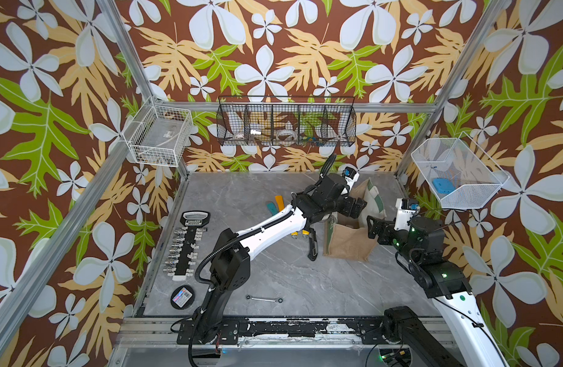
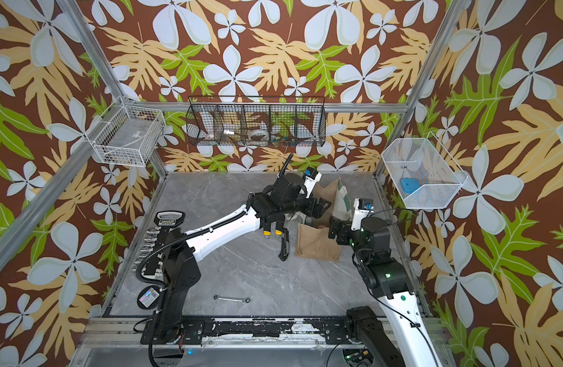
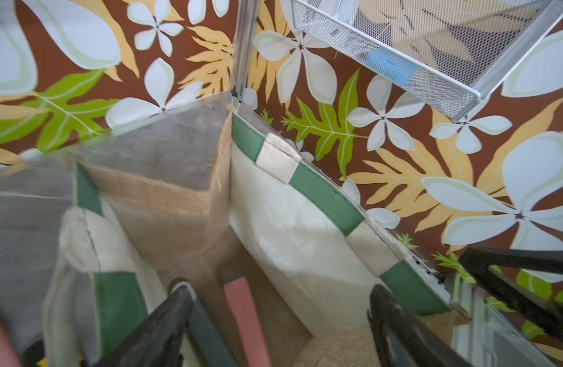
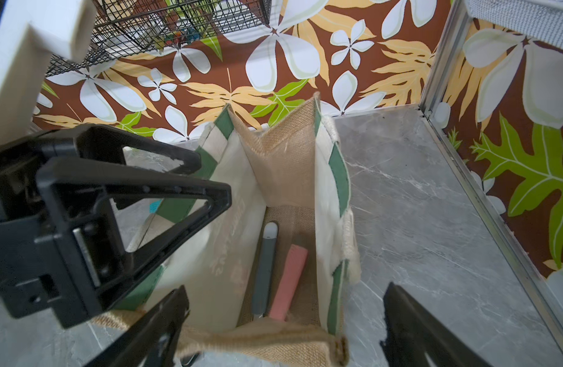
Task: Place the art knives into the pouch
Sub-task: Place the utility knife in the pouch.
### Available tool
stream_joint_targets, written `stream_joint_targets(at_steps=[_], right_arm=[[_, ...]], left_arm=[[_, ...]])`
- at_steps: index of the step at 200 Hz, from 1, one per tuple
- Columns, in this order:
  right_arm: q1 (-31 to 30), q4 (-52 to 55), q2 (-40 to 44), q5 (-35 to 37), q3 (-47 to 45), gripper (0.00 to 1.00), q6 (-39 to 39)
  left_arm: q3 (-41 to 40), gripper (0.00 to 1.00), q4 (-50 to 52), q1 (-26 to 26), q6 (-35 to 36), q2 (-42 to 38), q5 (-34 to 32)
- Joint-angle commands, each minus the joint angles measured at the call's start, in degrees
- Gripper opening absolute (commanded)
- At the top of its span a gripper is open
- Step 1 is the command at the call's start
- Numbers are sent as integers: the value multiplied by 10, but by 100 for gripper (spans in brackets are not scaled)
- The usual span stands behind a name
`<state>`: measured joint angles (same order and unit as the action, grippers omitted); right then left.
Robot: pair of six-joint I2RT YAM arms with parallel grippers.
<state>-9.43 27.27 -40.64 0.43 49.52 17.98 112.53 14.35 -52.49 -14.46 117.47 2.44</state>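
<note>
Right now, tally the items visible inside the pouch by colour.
Grey: 1, the art knife
Pink: 1, the flat bar
Total: 2, both lying on the floor of the pouch

two arms on show: the left arm [image 1: 267, 225] and the right arm [image 1: 428, 236]. one pouch [image 1: 347, 241], and inside it, count them, two things: one grey art knife [image 4: 266, 270], one pink bar [image 4: 289, 282]. out on the desk [image 1: 305, 279]: one black utility knife [image 1: 312, 246], one wrench [image 1: 264, 298], one socket rail [image 1: 188, 251], one round black tin [image 1: 182, 296], and two flat levers, a teal lever [image 1: 271, 207] and an orange lever [image 1: 279, 201]. up on the walls, three baskets: a white wire basket [image 1: 153, 155], a black wire basket [image 1: 347, 124], a white mesh basket [image 1: 464, 197] with one blue item [image 1: 443, 186] inside.
</note>
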Motion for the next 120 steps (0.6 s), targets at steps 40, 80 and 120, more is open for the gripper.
stream_joint_targets(at_steps=[40,80,120], right_arm=[[-1,0,2,-1,8,100,5],[-1,3,-1,-13,31,94,8],[-6,12,-28,-54,63,85,28]], left_arm=[[-57,100,28,14,17,-66,-117],[-171,100,-20,43,0,-143,-137],[-304,100,-46,91,-44,-225,-88]])
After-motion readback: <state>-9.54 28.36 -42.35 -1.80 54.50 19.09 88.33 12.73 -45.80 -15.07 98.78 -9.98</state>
